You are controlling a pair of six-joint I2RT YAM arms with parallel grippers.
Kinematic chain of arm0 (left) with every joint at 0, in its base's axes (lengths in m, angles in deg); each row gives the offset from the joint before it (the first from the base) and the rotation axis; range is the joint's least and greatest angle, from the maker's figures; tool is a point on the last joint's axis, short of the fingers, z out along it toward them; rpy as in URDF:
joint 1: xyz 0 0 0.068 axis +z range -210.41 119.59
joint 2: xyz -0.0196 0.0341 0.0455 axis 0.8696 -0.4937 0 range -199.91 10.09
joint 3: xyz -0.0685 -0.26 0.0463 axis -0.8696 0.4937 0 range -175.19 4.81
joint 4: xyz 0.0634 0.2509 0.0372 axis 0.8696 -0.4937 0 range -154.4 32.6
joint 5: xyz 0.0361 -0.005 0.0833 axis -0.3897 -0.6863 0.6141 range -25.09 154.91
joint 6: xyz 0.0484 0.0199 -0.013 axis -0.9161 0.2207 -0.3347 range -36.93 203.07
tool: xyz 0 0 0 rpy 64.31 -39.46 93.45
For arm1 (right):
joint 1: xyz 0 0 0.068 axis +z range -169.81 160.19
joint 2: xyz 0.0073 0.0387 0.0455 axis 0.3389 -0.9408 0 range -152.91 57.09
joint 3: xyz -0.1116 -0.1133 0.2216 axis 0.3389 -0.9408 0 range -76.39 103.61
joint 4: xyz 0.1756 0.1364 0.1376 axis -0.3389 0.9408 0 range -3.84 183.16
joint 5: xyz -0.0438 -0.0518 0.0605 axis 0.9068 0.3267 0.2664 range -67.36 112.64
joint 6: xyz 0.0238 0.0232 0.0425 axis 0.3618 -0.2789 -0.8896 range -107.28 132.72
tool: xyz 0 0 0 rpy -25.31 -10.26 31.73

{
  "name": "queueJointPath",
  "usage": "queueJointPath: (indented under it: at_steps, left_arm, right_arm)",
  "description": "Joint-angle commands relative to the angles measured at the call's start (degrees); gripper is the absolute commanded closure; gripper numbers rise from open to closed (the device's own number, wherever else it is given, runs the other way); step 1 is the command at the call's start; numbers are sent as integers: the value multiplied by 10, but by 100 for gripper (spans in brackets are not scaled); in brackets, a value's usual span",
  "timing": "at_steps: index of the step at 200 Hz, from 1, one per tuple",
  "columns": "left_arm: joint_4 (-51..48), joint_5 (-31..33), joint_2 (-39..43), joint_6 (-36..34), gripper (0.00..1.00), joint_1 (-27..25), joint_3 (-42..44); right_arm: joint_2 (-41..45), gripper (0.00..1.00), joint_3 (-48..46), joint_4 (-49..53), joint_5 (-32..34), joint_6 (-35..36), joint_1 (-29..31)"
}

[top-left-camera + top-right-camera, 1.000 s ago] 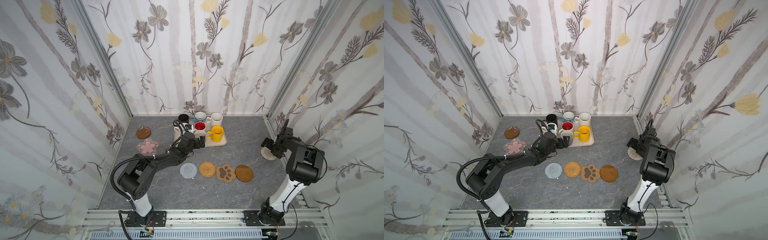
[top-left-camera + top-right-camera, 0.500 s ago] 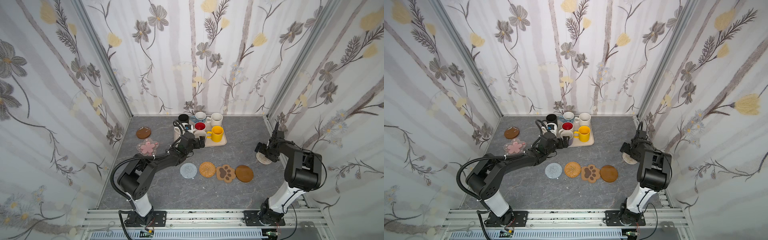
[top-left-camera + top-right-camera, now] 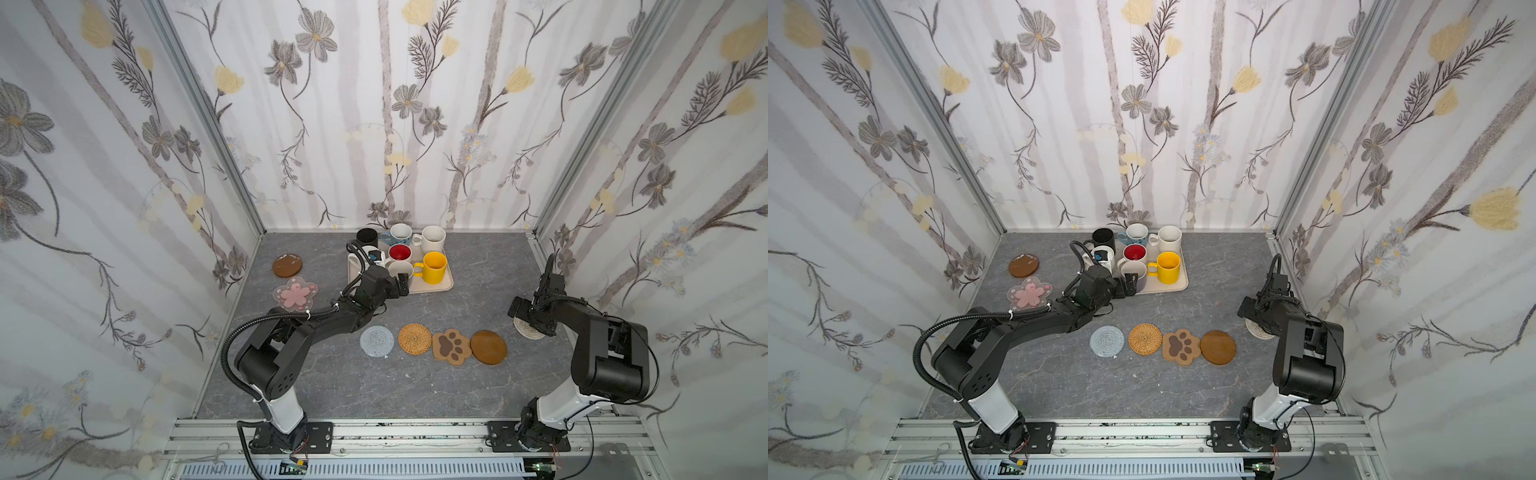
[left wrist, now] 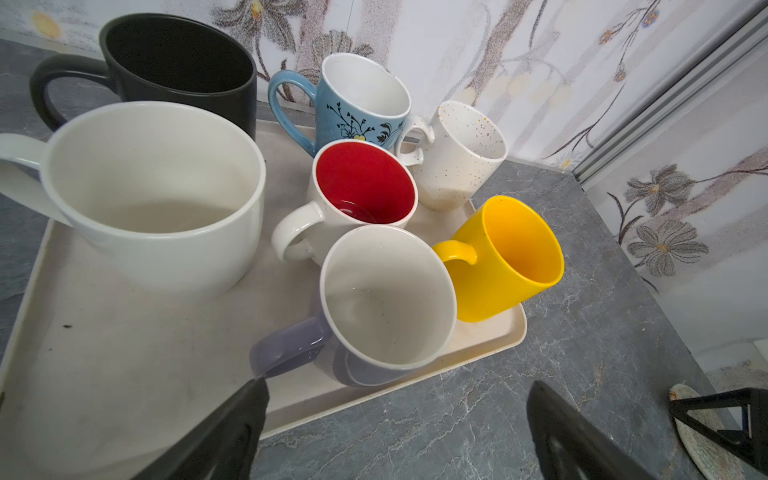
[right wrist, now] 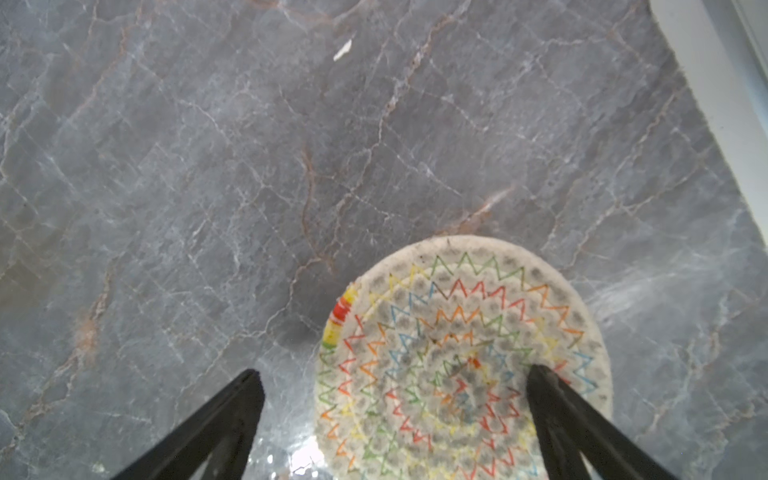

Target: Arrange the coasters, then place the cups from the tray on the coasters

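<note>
L gripper (image 4: 395, 386) is spread, empty, at tray's (image 4: 124, 353) near edge, facing lavender mug (image 4: 386, 299). Closing may knock yellow mug (image 4: 503, 257) just beside it. R gripper (image 5: 395, 374) is spread over white coaster (image 5: 457, 324), well right of tray. Flat mat may slip the pinch.

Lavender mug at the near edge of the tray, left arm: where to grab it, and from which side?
I'd take the handle of the lavender mug, coming from the tray's near edge, where the open left gripper faces it. The mug stands upright with its handle jutting over bare tray. The yellow mug and red-lined mug crowd its far sides, leaving little room across the body.
</note>
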Motion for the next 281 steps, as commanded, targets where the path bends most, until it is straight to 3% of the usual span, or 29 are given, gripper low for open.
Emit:
queueJointPath:
  at_steps: [1,74,106,173,213,247,281]
  left_arm:
    - [16,9,5,6,0,1,3]
    - [19,13,14,7,0,1,12]
    - [19,11,12,6,0,1,11]
    - [18,14,8,2,0,2,8]
    - [15,20,30,22,0,16,20]
    - [-2,53,75,34,0,24,30]
    - [-52,106,131,35,0,25,29]
  right_arm:
    - [4,0,-19,158,-57,-47,18]
    - [101,0,18,241,-48,-60,45]
    - [91,0,70,248,-51,-59,42]
    - [31,0,109,173,-125,-51,47]
    - [124,0,102,68,-141,-34,71]
    - [193,0,135,65,-62,-17,115]
    - [313,0,139,24,14,2,180]
